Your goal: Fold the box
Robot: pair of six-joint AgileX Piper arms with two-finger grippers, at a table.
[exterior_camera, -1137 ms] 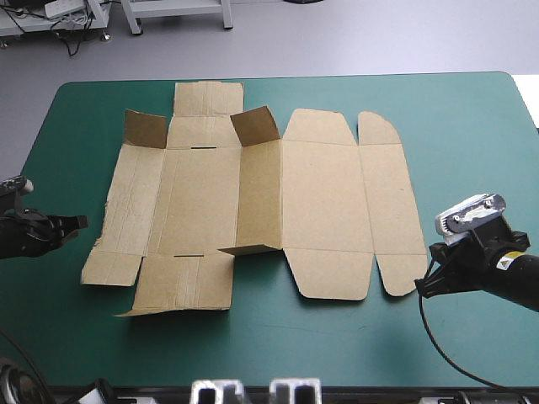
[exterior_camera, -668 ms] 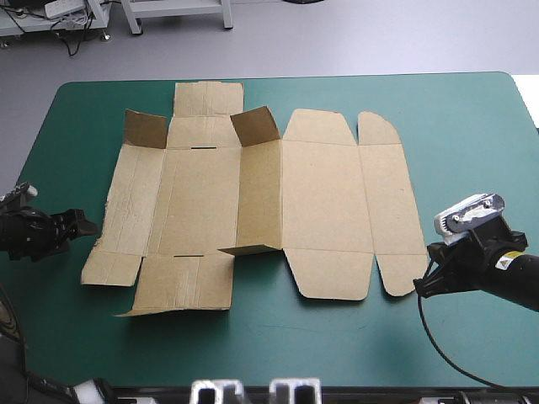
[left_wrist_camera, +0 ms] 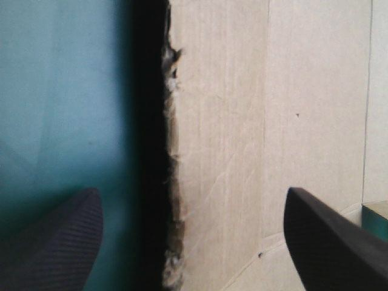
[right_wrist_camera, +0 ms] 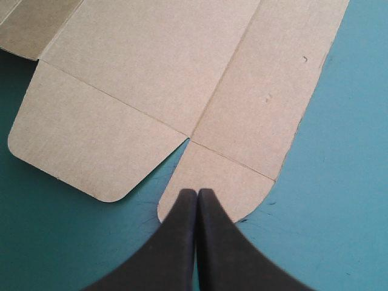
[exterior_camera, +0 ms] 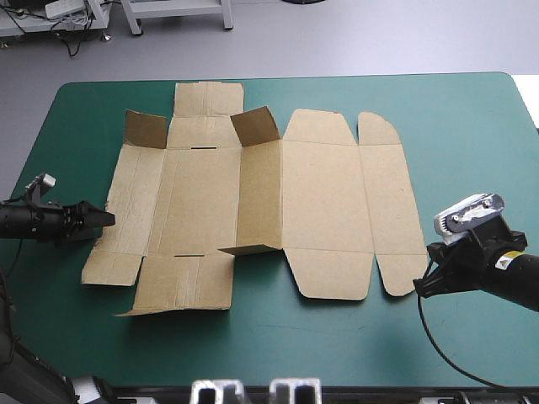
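The left gripper (left_wrist_camera: 191, 195), fingers spread, straddles the nine-o'clock edge of the brown box (exterior_camera: 320, 210). It likely pinches and raises that wall next. The right gripper (exterior_camera: 418, 289), pressed together, sits at four o'clock.

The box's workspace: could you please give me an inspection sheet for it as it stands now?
Surface: teal-green cover, bare around the board.
Job's things: box lies unfolded and mostly flat; two small flaps at its far side stand up.
Clutter: nothing seen.
Grippers: left gripper open, the box's left edge between its fingers; right gripper shut, tip over the near right rounded flap.
Cables: nothing seen on the box.
Surroundings: white metal stand with cables on the floor beyond the table's far edge.
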